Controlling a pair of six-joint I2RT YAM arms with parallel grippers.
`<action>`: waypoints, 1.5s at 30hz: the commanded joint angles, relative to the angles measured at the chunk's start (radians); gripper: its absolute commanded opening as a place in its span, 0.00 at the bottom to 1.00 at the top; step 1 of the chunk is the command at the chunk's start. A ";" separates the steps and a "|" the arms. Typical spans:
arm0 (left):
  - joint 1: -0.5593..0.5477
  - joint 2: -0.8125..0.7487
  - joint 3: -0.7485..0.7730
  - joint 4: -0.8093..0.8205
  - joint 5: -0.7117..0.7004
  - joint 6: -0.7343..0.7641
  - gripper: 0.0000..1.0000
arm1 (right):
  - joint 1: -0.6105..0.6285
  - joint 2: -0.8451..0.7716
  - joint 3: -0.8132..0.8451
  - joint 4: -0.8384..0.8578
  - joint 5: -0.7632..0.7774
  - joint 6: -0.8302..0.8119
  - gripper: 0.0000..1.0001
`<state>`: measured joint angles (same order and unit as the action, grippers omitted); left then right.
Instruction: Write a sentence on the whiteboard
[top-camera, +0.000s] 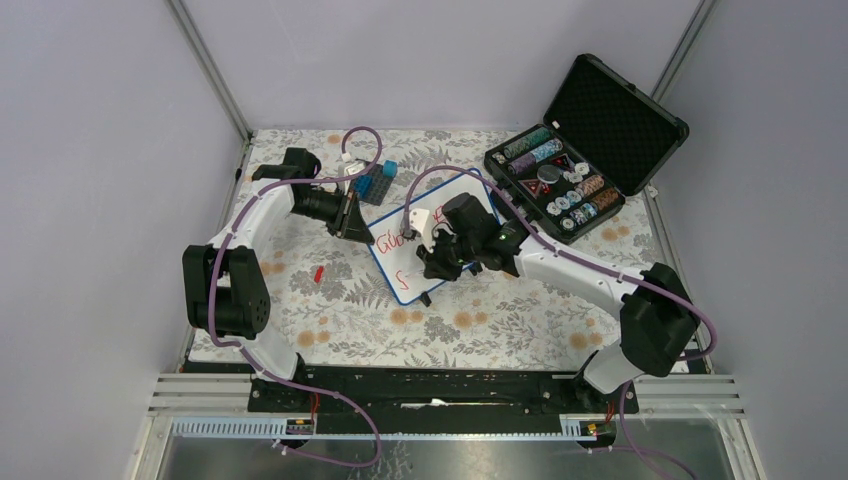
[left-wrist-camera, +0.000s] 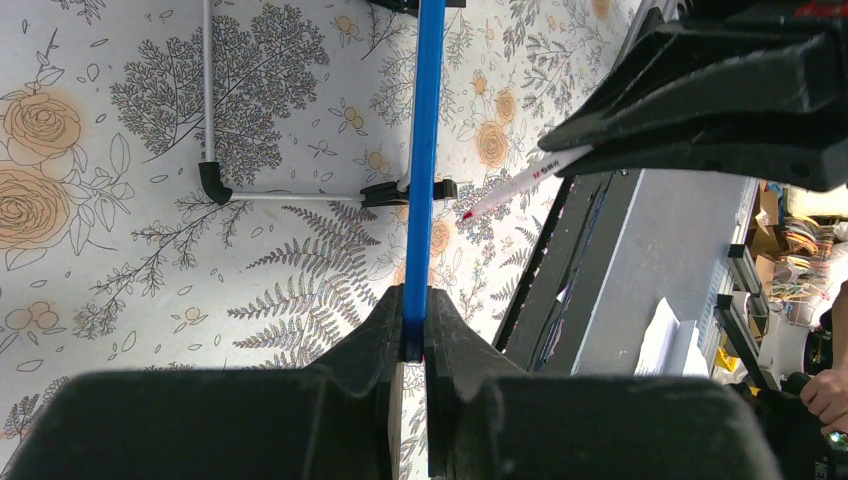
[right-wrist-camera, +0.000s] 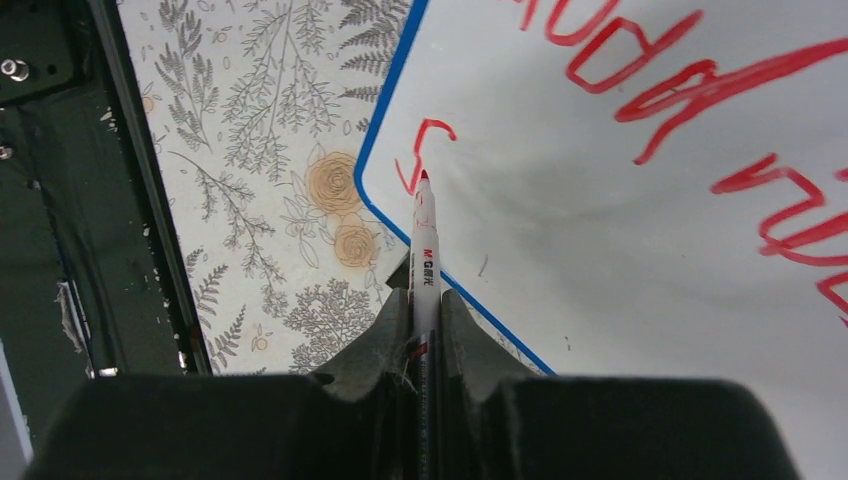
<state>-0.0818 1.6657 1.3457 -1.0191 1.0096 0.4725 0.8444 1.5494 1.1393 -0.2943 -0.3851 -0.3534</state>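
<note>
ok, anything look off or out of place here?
Nothing spilled or damaged. A small red piece, maybe a pen cap, lies loose on the tablecloth left of the whiteboard. The board sits askew, but the left pincer clamps its blue rim, so that looks deliberate.

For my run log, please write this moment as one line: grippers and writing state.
left gripper: shut on whiteboard rim | right gripper: shut on red marker, tip by S | sentence: second line just started
</note>
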 joint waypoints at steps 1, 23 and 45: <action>-0.010 -0.008 -0.004 0.015 -0.009 0.006 0.00 | -0.020 -0.032 -0.007 0.007 -0.013 -0.004 0.00; -0.010 0.003 -0.001 0.015 -0.014 0.009 0.00 | -0.025 0.063 0.039 0.043 0.014 0.009 0.00; -0.010 0.004 0.000 0.016 -0.018 0.011 0.00 | -0.032 0.061 -0.029 0.031 -0.017 0.004 0.00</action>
<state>-0.0818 1.6657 1.3457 -1.0164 1.0031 0.4728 0.8017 1.6135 1.1183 -0.2790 -0.4053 -0.3439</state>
